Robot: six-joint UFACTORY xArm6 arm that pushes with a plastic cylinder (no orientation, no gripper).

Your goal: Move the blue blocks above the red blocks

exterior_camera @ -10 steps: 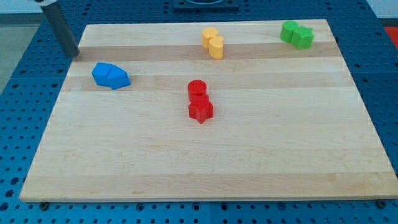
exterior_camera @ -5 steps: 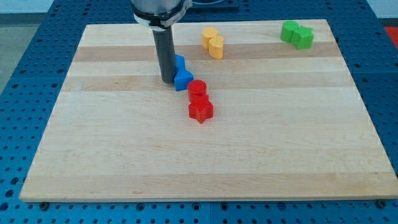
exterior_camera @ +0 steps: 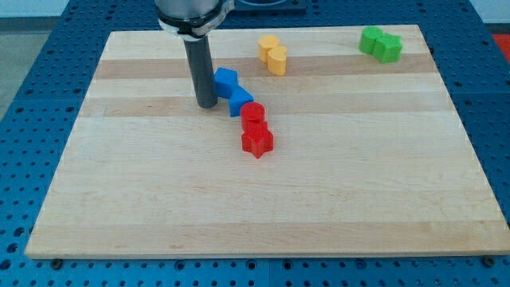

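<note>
- The pale wooden desk (exterior_camera: pixel 119 199), with lengthwise grain in lighter and darker bands, is seen lying on a blue perforated base (exterior_camera: pixel 24 119).
- There is no hand on this arm: it ends in a straight dark rod, so nothing can be opened, closed or held. My tip (exterior_camera: pixel 207 104) is set down on the desk just to the view's left of the blue blocks, close beside them; whether it touches them cannot be told.
- The two blue blocks (exterior_camera: pixel 233 92), small angular pieces with matte faces, are found immediately right of the tip, one above the other, the lower one touching the red blocks.
- The red blocks (exterior_camera: pixel 255 129), a cylinder over a star-like piece, lie right of and below the tip.
- The yellow blocks (exterior_camera: pixel 272 53) and the green blocks (exterior_camera: pixel 380 43) sit well apart, up and right of the tip.
- The blue blocks are judged light, rigid and easily slid or spun; a push is best applied against a flat side face, centrally.
</note>
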